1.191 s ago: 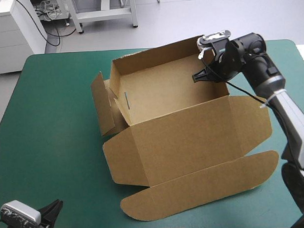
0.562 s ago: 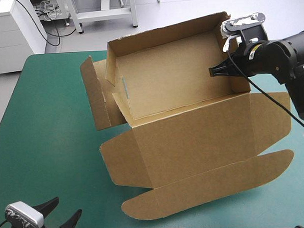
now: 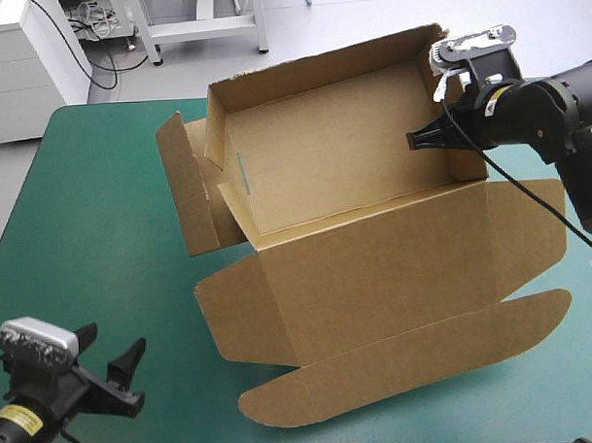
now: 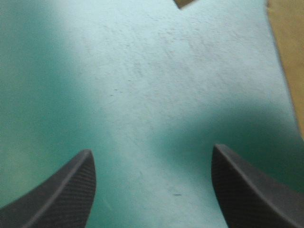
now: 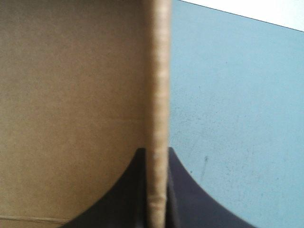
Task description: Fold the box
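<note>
The brown box (image 3: 353, 181) is an open tray with its walls raised, tilted up off the teal-green cover on its right side. Its lid (image 3: 395, 267) lies flat toward the front, ending in a rounded flap (image 3: 408, 359). My right gripper (image 3: 420, 139) is shut on the box's right wall; in the right wrist view the wall's edge (image 5: 159, 95) runs straight up between the black fingers (image 5: 156, 152). My left gripper (image 3: 117, 374) stands open near the table's front left corner, over bare cover (image 4: 152, 149), apart from the box, whose edge (image 4: 289, 47) shows ahead to one side.
A loose side flap (image 3: 183, 196) sticks out from the box's left end. Bare teal-green cover (image 3: 92, 219) stretches left of the box to the table's left edge. The lid's right corner reaches close to the table's right edge.
The right gripper has raised the box's right wall, tilting the tray up and toward the far edge. The left gripper has opened and come farther in over the front left corner.
</note>
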Controlling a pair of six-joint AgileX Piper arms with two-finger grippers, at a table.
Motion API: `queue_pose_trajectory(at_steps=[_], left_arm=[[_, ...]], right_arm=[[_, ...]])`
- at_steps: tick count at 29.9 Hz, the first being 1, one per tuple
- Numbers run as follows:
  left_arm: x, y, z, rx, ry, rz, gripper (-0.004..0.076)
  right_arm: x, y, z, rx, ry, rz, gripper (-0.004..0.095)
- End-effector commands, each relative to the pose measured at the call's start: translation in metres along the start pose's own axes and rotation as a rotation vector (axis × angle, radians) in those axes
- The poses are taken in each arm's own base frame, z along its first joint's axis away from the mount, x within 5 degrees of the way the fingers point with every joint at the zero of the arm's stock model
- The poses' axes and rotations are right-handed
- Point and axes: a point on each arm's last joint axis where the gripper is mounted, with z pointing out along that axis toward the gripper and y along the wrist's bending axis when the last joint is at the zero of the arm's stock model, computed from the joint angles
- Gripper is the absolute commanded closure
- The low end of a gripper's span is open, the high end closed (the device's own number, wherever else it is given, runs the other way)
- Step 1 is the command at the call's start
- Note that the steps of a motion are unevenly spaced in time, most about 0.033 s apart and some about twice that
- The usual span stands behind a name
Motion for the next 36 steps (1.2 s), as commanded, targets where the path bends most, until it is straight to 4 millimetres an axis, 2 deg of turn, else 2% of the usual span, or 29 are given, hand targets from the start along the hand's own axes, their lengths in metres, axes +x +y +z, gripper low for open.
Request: queue_pose_trajectory(at_steps=[1,6,8,13,17,20,25,29,33,36], left_arm=[[-0.040,0.016,0.014,-0.109,-0.021,-0.015,0.0229],[-0.071,0.027,0.049,-0.150,0.093,-0.056,0.0229],[-0.080,0.030,0.068,-0.142,0.153,-0.064,0.0229],[-0.094,0.038,0.118,-0.132,0.286,-0.072,0.0229],[-0.103,0.046,0.146,-0.144,0.347,-0.080,0.0229],[-0.103,0.065,0.167,-0.181,0.397,-0.112,0.0230],[-0.090,0.110,0.193,-0.216,0.447,-0.238,0.0230],[-0.081,0.128,0.212,-0.050,0.395,-0.418,0.0230],[-0.079,0.121,0.235,0.170,0.337,-0.488,0.0230],[-0.083,0.111,0.243,0.295,0.290,-0.541,0.0230]], right_arm=[[-0.008,-0.002,-0.025,-0.003,-0.132,0.006,0.0930],[-0.008,-0.002,-0.025,-0.003,-0.132,0.006,0.0930],[-0.008,-0.002,-0.025,-0.003,-0.132,0.006,0.0930],[-0.008,-0.002,-0.025,-0.008,-0.132,0.000,0.0930],[-0.008,-0.002,-0.025,-0.008,-0.132,0.000,0.0930],[-0.008,-0.002,-0.025,-0.008,-0.132,0.000,0.0930],[-0.008,-0.002,-0.025,-0.008,-0.132,0.000,0.0930],[-0.008,-0.001,-0.025,-0.010,-0.132,0.001,0.0930],[-0.008,-0.001,-0.025,-0.010,-0.132,0.001,0.0930],[-0.008,-0.002,-0.025,-0.008,-0.132,0.000,0.0930]])
